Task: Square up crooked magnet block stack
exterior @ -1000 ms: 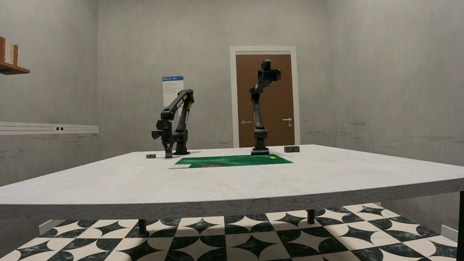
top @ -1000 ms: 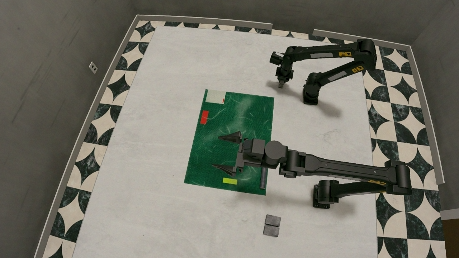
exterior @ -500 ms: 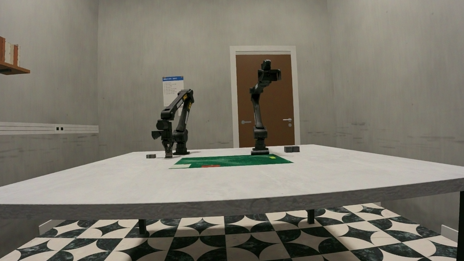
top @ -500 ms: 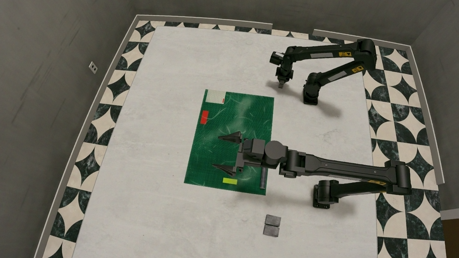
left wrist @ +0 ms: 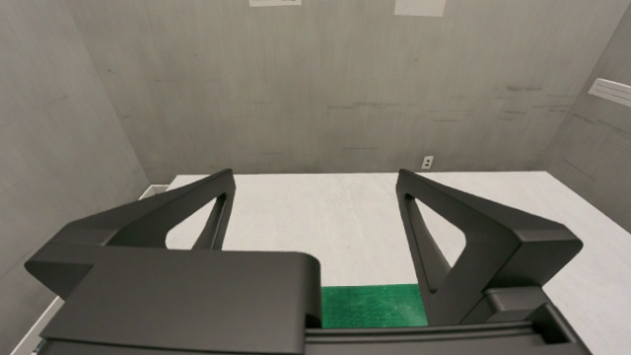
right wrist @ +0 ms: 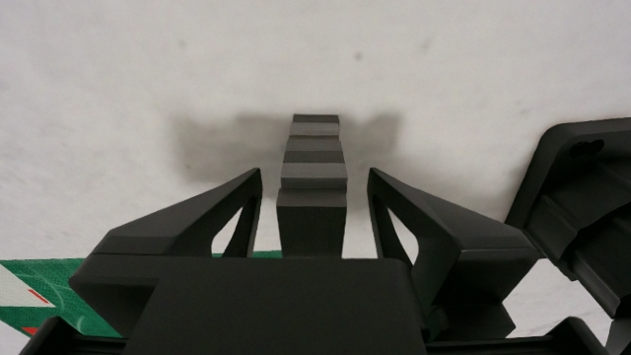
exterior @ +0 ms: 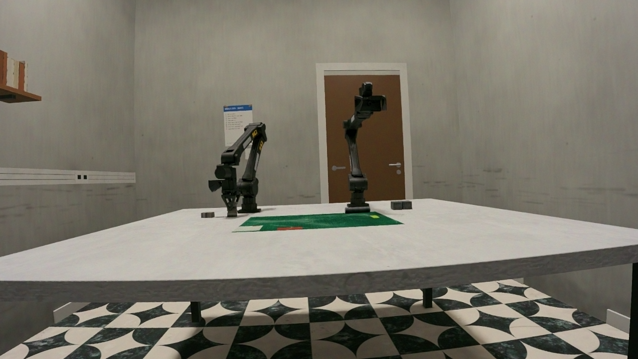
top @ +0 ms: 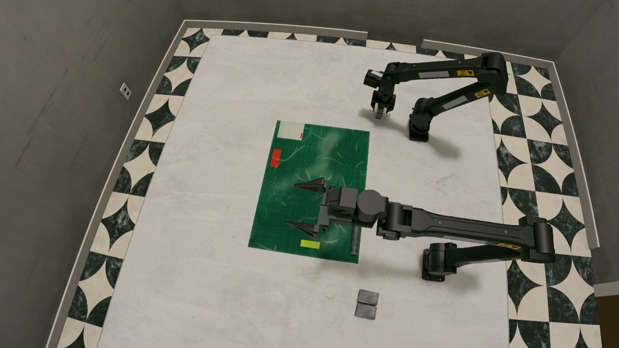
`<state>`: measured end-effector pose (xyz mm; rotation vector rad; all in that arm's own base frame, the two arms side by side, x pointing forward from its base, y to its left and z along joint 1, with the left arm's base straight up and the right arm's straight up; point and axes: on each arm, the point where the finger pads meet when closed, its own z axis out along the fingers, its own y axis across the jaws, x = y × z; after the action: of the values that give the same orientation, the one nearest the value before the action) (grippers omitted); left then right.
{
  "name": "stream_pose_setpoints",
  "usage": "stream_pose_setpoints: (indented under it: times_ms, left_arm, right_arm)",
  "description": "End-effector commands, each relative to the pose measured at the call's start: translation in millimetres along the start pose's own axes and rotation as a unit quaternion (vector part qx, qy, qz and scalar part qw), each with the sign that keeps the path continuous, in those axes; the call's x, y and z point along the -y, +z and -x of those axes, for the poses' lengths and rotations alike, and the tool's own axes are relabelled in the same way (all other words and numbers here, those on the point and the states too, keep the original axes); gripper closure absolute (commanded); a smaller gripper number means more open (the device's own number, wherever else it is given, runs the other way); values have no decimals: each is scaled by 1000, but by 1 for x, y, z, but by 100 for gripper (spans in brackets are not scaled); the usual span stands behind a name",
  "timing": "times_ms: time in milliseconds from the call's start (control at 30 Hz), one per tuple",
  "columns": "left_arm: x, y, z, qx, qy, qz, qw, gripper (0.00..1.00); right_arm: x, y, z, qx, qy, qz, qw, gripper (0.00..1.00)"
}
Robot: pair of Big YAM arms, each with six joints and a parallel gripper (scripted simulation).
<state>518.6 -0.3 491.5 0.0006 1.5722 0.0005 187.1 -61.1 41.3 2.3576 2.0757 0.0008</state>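
Dark-gray magnet stack (top: 379, 113) (exterior: 231, 212) (right wrist: 314, 197): side faces nearly aligned; stepped edges remain. Right tool (top: 379, 111) (exterior: 231, 209) (right wrist: 315, 170): fingers parted around the stack, nothing pinched. Squaring appears partly complete.

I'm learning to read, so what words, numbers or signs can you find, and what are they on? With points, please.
I can't read any for sure.
Blue-topped wall poster (exterior: 238, 127): writing too small.
Yellow arm labels (top: 465, 73) (exterior: 254, 133): black marks, too blurred.
Wall paper (left wrist: 275, 2): cut off, unreadable.
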Motion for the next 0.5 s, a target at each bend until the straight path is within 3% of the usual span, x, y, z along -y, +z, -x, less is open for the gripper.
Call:
stream_pose_setpoints:
  times_ms: [0,100,200,467]
  left_arm:
    - [2,-1,26,24,-8,-2,1000,0]
    - [2,-1,26,24,-8,-2,1000,0]
    - [2,-1,26,24,-8,-2,1000,0]
    - [2,-1,26,24,-8,-2,1000,0]
  right_arm:
    - [-15,-13,3,3,1,13,1000,40]
    - [-15,-13,3,3,1,13,1000,40]
    - [-23,-38,6,7,0,30,1000,40]
    - [2,-9,1,-1,2,-7,1000,40]
